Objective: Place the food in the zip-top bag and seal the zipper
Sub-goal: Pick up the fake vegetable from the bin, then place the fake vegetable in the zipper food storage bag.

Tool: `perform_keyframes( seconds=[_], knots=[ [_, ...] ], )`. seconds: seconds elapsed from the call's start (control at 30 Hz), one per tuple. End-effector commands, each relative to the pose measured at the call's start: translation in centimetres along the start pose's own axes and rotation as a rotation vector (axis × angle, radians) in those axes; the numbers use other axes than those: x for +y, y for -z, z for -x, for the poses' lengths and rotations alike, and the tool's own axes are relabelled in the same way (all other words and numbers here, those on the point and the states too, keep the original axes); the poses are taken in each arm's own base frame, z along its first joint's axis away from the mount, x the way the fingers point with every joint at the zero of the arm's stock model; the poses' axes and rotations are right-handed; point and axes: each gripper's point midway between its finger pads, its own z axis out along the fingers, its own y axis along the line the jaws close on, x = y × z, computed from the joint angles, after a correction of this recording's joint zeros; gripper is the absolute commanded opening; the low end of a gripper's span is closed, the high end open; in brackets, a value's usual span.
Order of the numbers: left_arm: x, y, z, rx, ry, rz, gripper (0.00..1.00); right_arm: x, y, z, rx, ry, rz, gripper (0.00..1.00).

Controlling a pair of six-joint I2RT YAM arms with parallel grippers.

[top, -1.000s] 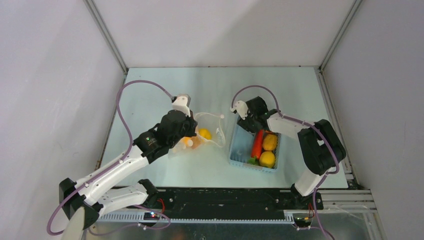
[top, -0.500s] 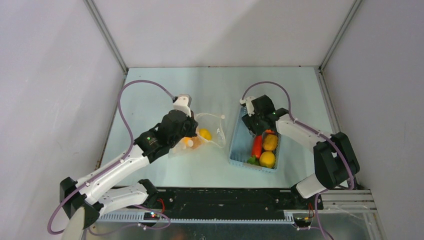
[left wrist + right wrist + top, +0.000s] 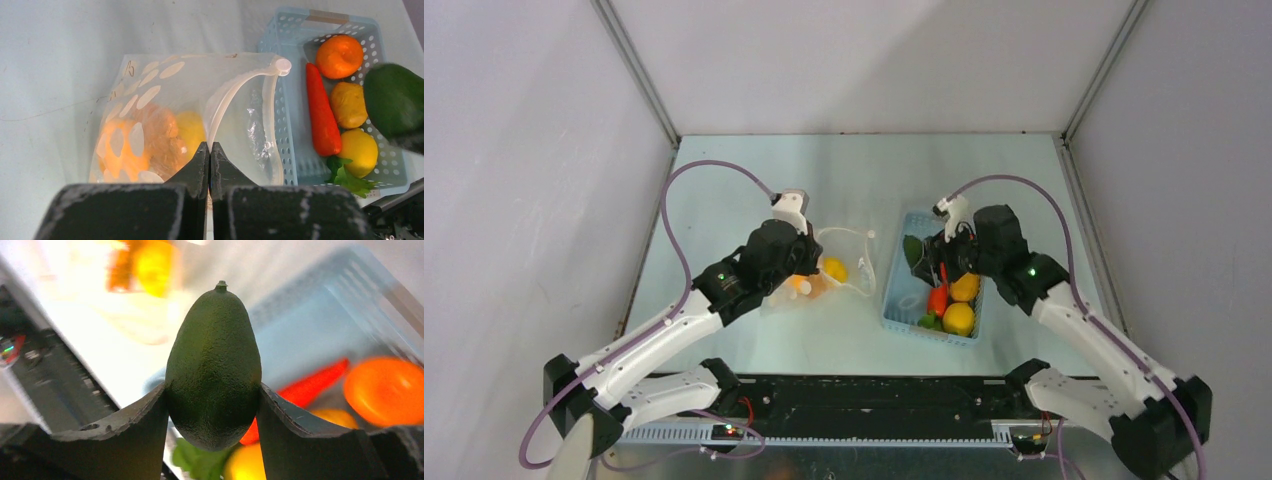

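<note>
Your right jaws clamp the avocado (image 3: 214,365) at its belly over the blue basket (image 3: 285,125); that tapered skin could squirt free. Your left jaws are pinched shut on the lip of the zip-top bag (image 3: 165,90), which lies on the tabletop (image 3: 60,60). The bag's mouth gapes narrowly, so the avocado may catch the zipper (image 3: 220,106).

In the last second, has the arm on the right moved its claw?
Yes. Seen from above, the right gripper rose from the blue basket's far-left corner, and now holds a dark green avocado.
</note>
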Motion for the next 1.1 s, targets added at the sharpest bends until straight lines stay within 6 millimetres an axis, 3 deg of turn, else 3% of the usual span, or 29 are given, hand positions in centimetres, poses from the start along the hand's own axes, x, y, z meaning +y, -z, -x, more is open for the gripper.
perform_keyframes(
  seconds=[0.0, 0.07, 0.33, 0.7, 0.9, 1.07],
  knots=[
    [-0.5, -0.1, 0.6, -0.025, 0.008, -0.031, 0.00, 7.7, 1.7, 1.9, -0.149, 0.165, 0.381, 0.43],
    [-0.7, 0.0, 0.6, -0.024, 0.008, -0.040, 0.00, 9.6, 1.6, 1.7, -0.153, 0.215, 0.434, 0.44],
    [-1.5, 0.0, 0.1, -0.007, -0.008, -0.090, 0.00, 11.1, -0.9, 2.5, -0.103, 0.200, 0.434, 0.44],
    [-2.5, 0.4, -0.1, -0.006, -0.019, -0.161, 0.00, 11.9, -5.0, 5.2, -0.110, 0.092, 0.401, 0.44],
    [-2.7, 0.5, -0.1, -0.004, -0.013, -0.168, 0.00, 12.5, -7.4, 4.5, -0.050, 0.026, 0.427, 0.45],
    [-3.0, 0.4, -0.2, 0.005, -0.013, -0.186, 0.00, 11.1, -9.7, 4.8, -0.040, -0.070, 0.318, 0.49]
  ],
)
